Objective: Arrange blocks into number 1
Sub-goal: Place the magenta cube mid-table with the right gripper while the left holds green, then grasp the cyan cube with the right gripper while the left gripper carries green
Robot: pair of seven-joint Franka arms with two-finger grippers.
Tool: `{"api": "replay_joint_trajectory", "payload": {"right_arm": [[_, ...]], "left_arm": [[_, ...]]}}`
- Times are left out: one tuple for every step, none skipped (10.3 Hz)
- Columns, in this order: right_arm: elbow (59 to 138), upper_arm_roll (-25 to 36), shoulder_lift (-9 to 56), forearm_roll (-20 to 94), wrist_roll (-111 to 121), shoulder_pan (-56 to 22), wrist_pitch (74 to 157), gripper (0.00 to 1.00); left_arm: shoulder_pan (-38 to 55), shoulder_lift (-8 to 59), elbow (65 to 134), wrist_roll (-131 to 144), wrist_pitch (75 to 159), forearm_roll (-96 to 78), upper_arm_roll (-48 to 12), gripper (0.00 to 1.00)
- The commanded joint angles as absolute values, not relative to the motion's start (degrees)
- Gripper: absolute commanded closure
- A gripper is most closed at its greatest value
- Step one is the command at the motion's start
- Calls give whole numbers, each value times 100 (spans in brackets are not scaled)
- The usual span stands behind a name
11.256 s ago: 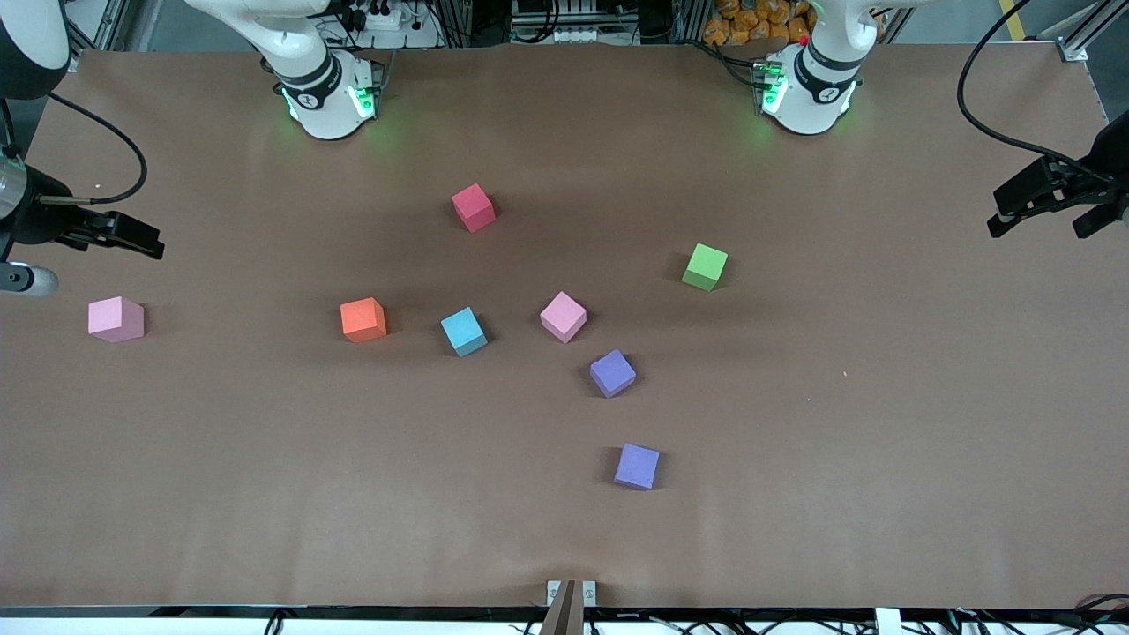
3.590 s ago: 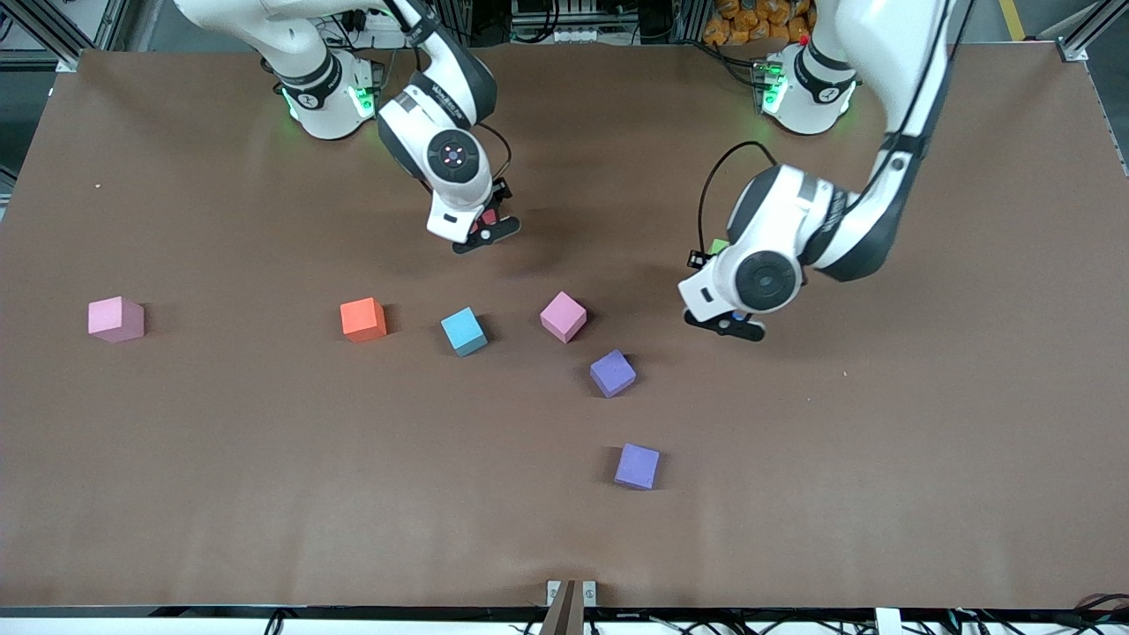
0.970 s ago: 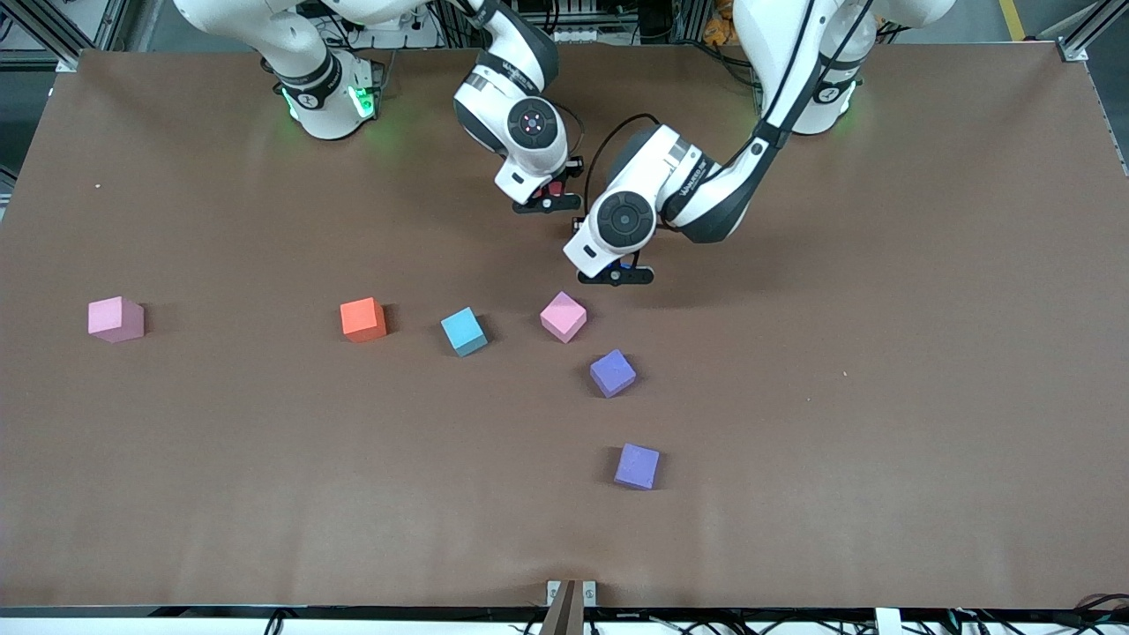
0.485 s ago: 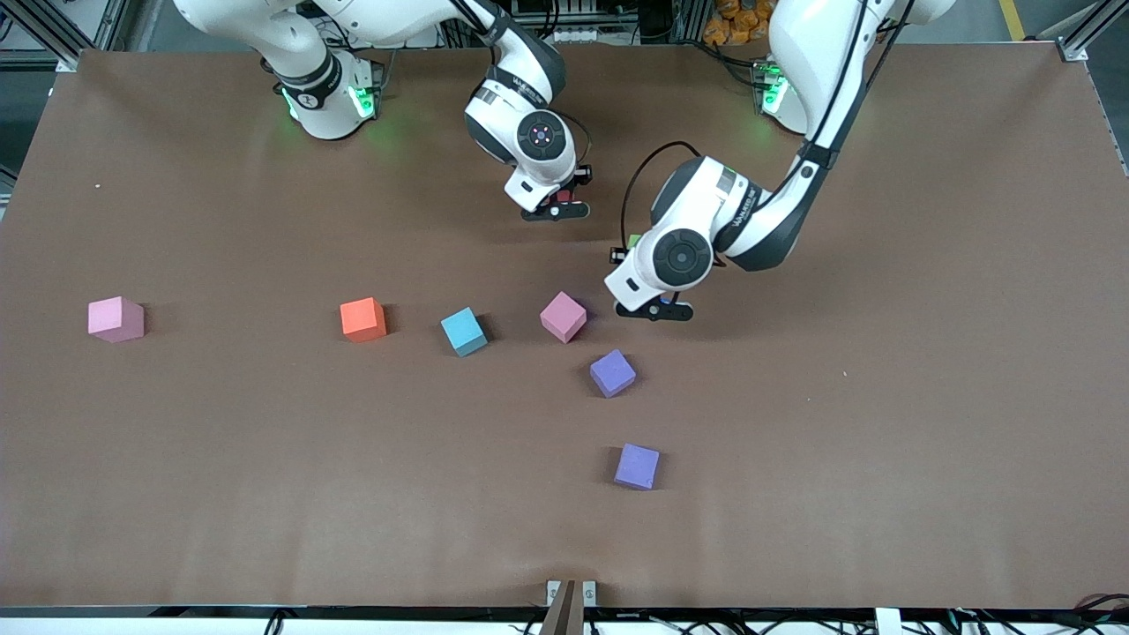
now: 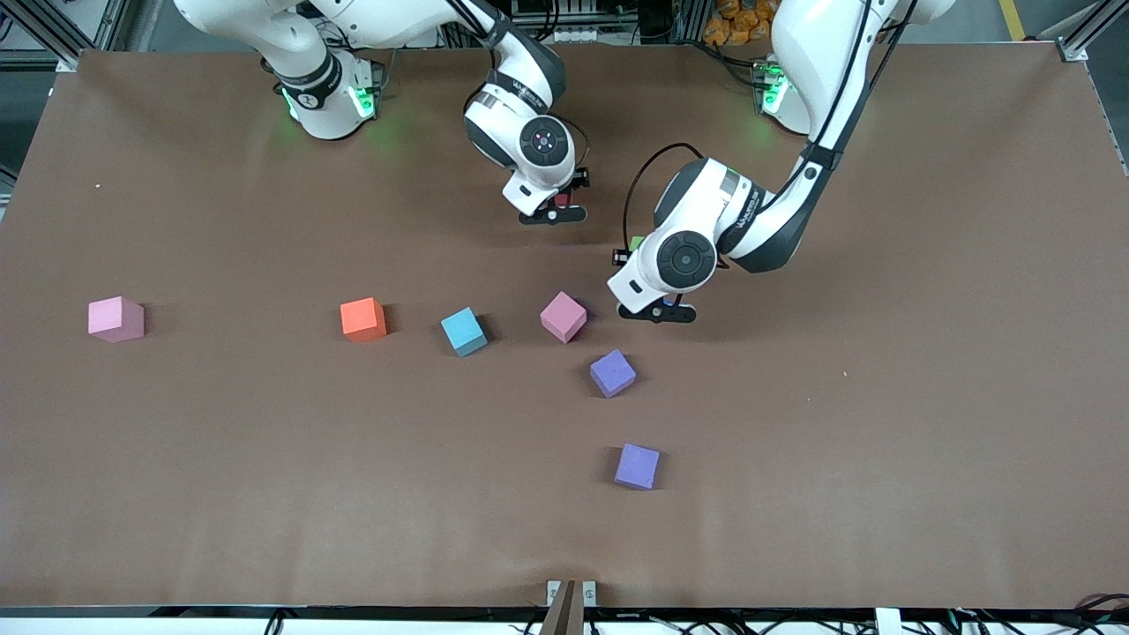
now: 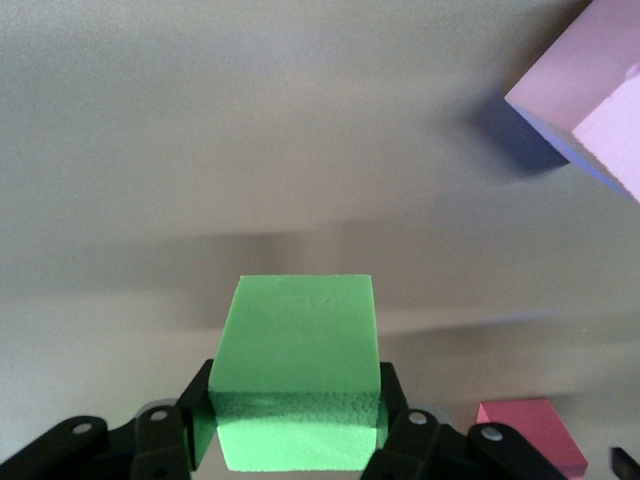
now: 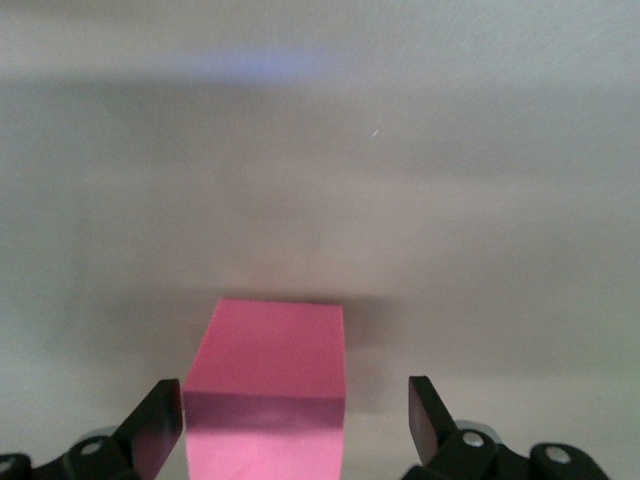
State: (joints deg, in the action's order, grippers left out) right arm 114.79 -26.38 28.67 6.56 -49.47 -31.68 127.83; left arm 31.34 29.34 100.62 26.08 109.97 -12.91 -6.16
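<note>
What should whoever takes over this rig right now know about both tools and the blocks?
Left tool: shut on the green block, over the table beside the pink block.
Right tool: open, red block between its fingers.
On the table: orange block, blue block, two purple blocks, outlying pink block.
Done: nothing lined up. Left: form the 1.

Pink block [image 5: 563,317] just beside left gripper [image 5: 655,312]; bare table [image 5: 882,397] elsewhere.

Front camera: high, facing the robots across the counter [image 5: 176,494]. Wrist cameras: close, looking down past each end effector at that counter.
</note>
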Motion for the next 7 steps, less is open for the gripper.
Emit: {"api": "replay_joint_trajectory", "payload": {"right_arm": [[11391, -2689, 2007, 606, -5063, -2709, 12053, 0], [11295, -2681, 1726, 606, -5028, -2481, 11780, 0], [11137, -2672, 1566, 580, -4923, -2218, 11447, 0], [10918, -2594, 1512, 554, -4591, -1963, 11174, 0], [10716, -2401, 1520, 554, -4075, -1795, 11093, 0], [10592, -2199, 1529, 545, -3547, -1680, 11092, 0], [10504, -2023, 1555, 519, -2959, -1557, 11118, 0]], "left_arm": [[3129, 2892, 10063, 2566, 10969, -1187, -633, 35], [3190, 2900, 10063, 2645, 10969, -1195, -642, 35], [3295, 2909, 10063, 2654, 10969, -1256, -642, 35], [3374, 2935, 10020, 2802, 11004, -1292, -650, 35], [3436, 3101, 9828, 3126, 11021, -1301, -694, 35], [3611, 3277, 9617, 3494, 11021, -1301, -694, 35], [3699, 3426, 9467, 3716, 11030, -1370, -703, 35]]}}
